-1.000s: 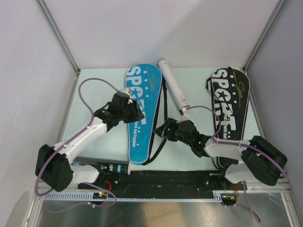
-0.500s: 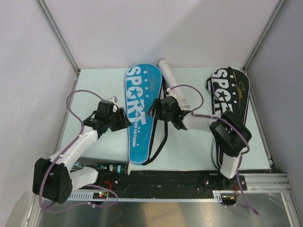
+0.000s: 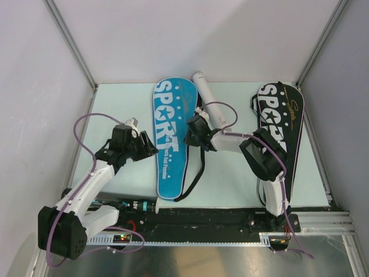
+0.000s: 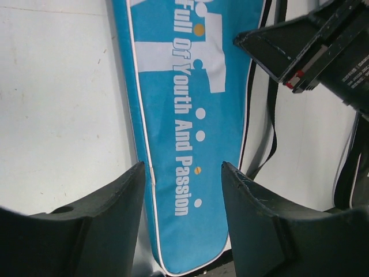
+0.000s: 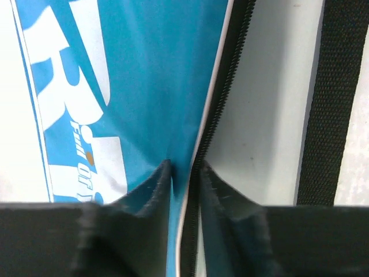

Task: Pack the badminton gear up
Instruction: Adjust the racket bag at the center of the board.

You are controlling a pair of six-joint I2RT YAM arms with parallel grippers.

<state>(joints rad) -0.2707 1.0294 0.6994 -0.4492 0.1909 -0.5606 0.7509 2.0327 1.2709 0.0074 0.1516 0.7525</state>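
Cover [image 5: 144,75] edge sits pinched in right end effector [image 5: 185,167].

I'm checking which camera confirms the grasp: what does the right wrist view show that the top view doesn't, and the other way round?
Only the right wrist view: the right gripper closed on the blue cover at its zipper edge, the edge pinched between the fingers.
Only the top view: the black cover, the white tube, and the left gripper at the blue cover's left edge.
Both: the blue cover and its black strap.
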